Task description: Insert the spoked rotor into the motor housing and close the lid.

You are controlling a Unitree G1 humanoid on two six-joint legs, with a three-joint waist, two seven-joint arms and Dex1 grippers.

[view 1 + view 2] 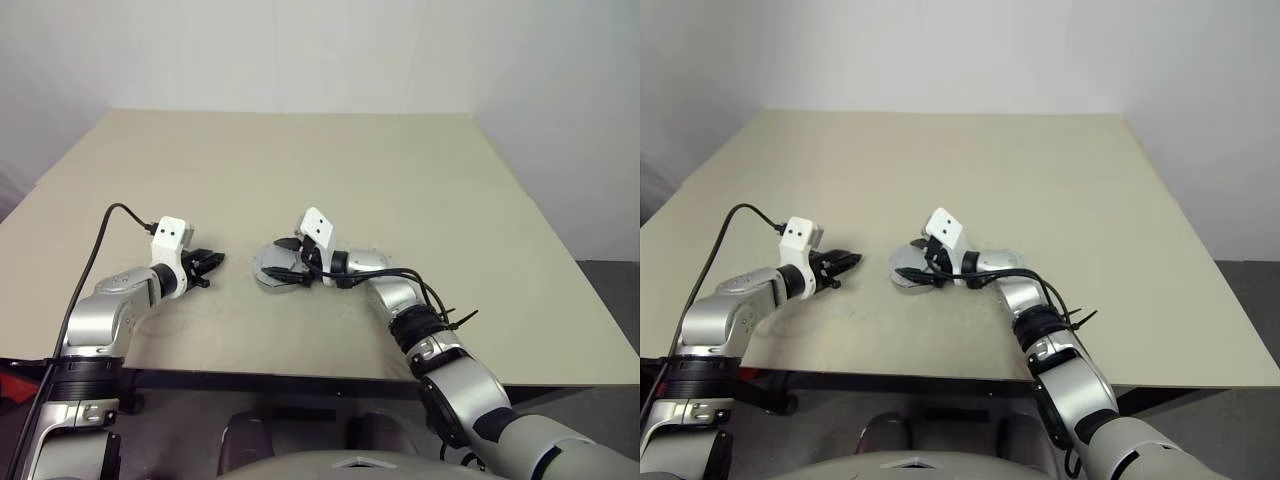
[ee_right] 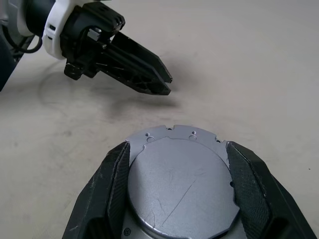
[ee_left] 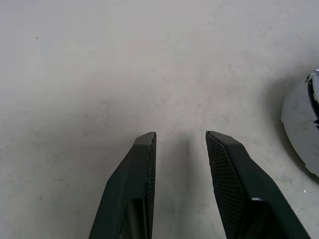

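1. the right gripper [image 2: 177,186] has its two black fingers spread wide, one on each side of the round silver-grey metal lid [image 2: 182,191], pressing against its rim.
2. the lid sits dome-side up on a flat grey flanged base with small notches, near the front middle of the beige table [image 1: 400,170].
3. the left gripper [image 3: 180,149] hovers just beside it, fingers partly apart with nothing between them, tips aimed at the lid.
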